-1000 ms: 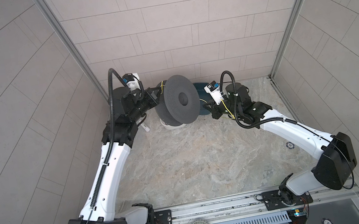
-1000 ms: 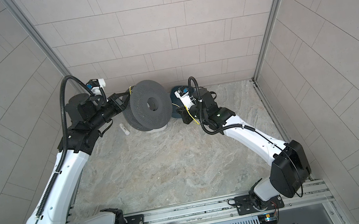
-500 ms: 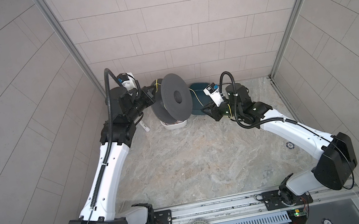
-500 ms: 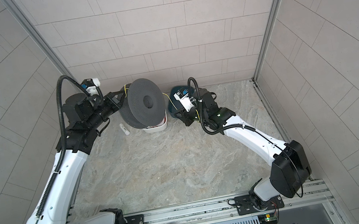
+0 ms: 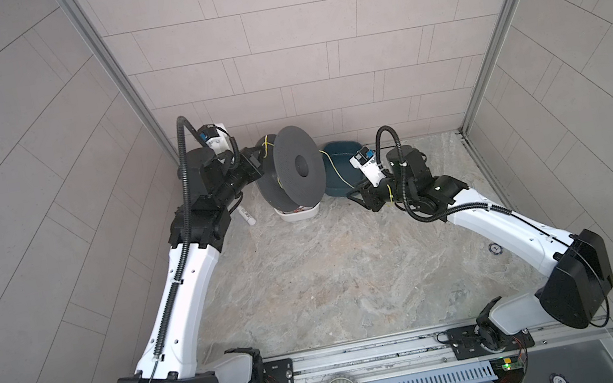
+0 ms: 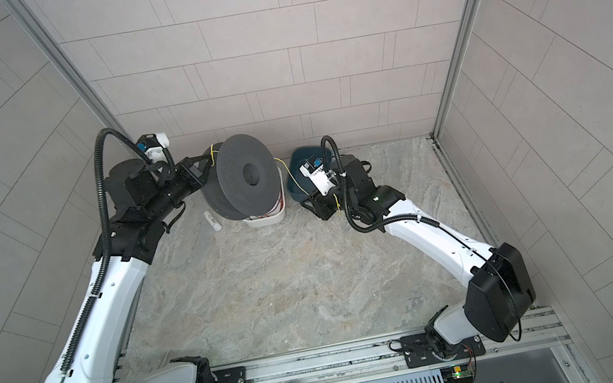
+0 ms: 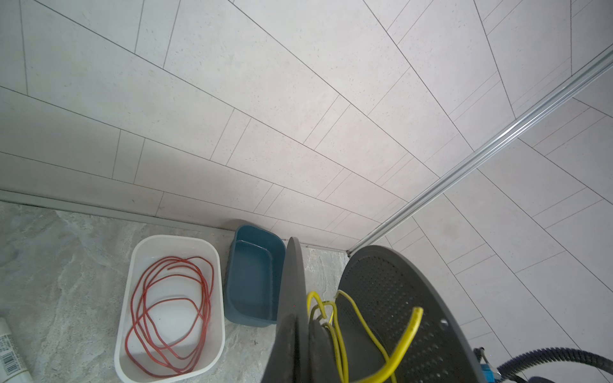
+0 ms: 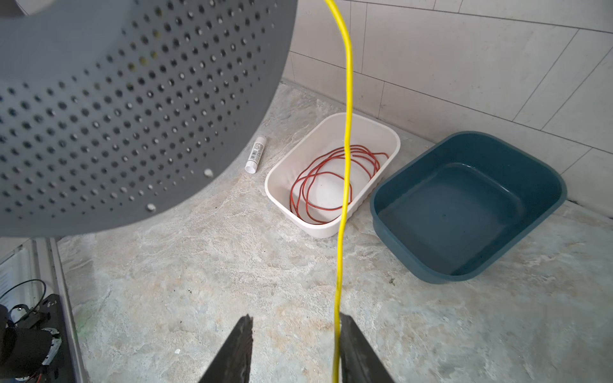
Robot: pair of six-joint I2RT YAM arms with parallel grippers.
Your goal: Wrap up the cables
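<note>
Spool point(image 5: 295, 169): the left gripper point(image 5: 260, 163) is clenching it at the rim and holding it on edge in the air, above the white tub point(image 8: 318, 228).

Risk: it is hanging from one rim grip, so a tug on the line could be tilting or twisting it in the jaws.

Blue tub point(image 8: 464, 205): sitting empty just beside the white tub.

Yellow cable point(image 8: 346, 132): a few slack turns are lying between the spool's discs. From there it is running down to the right gripper point(image 8: 295, 348), whose jaws are standing apart. The line is only brushing one finger, not gripped.

Risk: with nothing pinching it, tension is going. The springy turns could be jumping off the core, and the loose end could be dropping into a tub.

Red wire point(image 8: 358, 154): coiled in the white tub.

Risk: a falling yellow loop could be tangling with it.
</note>
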